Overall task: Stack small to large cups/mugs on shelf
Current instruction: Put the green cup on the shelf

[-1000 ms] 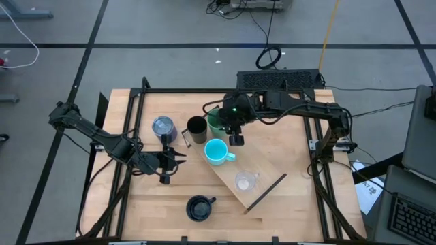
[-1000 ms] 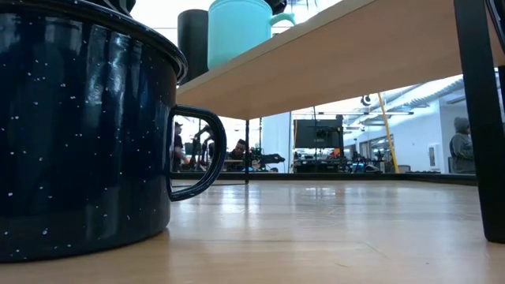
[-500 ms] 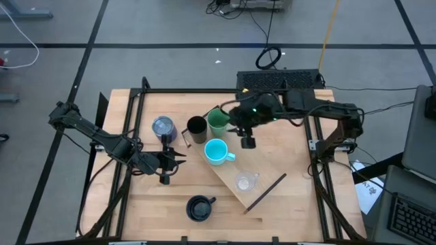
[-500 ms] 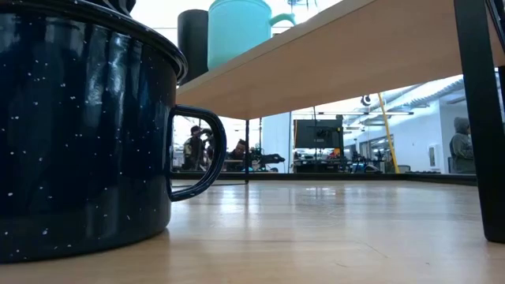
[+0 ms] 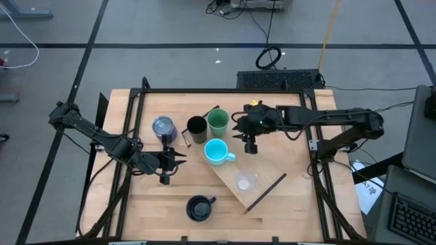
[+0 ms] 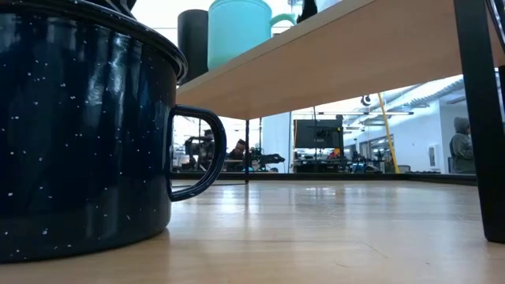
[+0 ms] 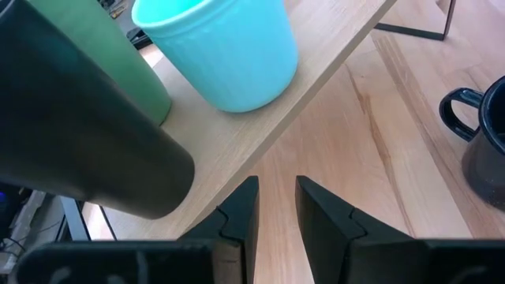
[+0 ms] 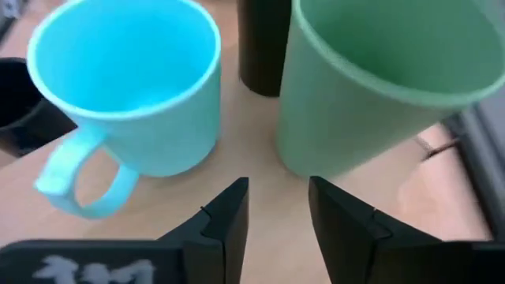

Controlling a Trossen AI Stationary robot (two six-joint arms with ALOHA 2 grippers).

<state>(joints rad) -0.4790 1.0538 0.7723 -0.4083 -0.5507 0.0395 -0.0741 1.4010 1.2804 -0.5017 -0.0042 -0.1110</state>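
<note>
The shelf lies slantwise on the table. On it stand the black cup, the green cup, the cyan handled mug and the small clear glass cup. The bluish-purple tumbler and the dark navy mug stand on the tabletop. My right gripper hovers open over the shelf, right of the green cup and the cyan mug. My left gripper waits open, left of the shelf, near the cyan mug.
Thin dark brackets mark the shelf's short ends. In the low view the navy mug fills the left, and the shelf's underside spans above bare tabletop. Bare plank lies between the cyan mug and the glass cup.
My right gripper has drawn back from the green cup toward the table's right and slightly near side, uncovering the cup, which stays standing on the shelf's far end. The left arm has kept still.
</note>
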